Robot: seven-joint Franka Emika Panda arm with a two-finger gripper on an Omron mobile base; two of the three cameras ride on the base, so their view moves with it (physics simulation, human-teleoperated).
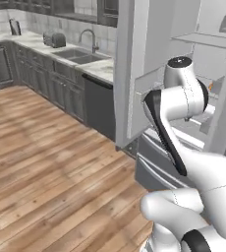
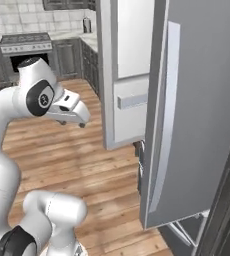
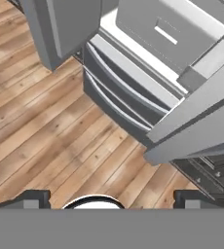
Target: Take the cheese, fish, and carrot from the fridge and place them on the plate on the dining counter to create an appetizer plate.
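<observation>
Hand view: the two dark fingertips [image 3: 33, 198] rise at the lower left and lower right of the frame, spread wide with nothing between them, so the gripper [image 3: 109, 199] is released and empty. Directly beyond it lies bare wooden floor [image 3: 41, 126]. Farther up the frame, across the centre and upper right, stand the grey lower drawers of the fridge [image 3: 128, 92], well apart from the fingertips; an open door crosses the right edge and another hangs at the upper left.

Left base view: the white arm fills the lower right, its elbow raised at centre right, in front of the fridge [image 1: 139, 64]. A small orange patch, probably the carrot [image 1: 211, 86], shows at the right edge just past the arm, too small and too much covered to be sure. Most of the fridge interior is hidden by the arm and the open doors. At the upper left, a marble counter [image 1: 102, 69] carries a sink [image 1: 80, 55] and a toaster [image 1: 54, 39].

Right base view: the gripper [image 2: 72, 123] is seen at centre left, over the floor, left of the open fridge door [image 2: 197, 110], which blocks the shelves. A stove [image 2: 26, 42] stands at the upper left.
</observation>
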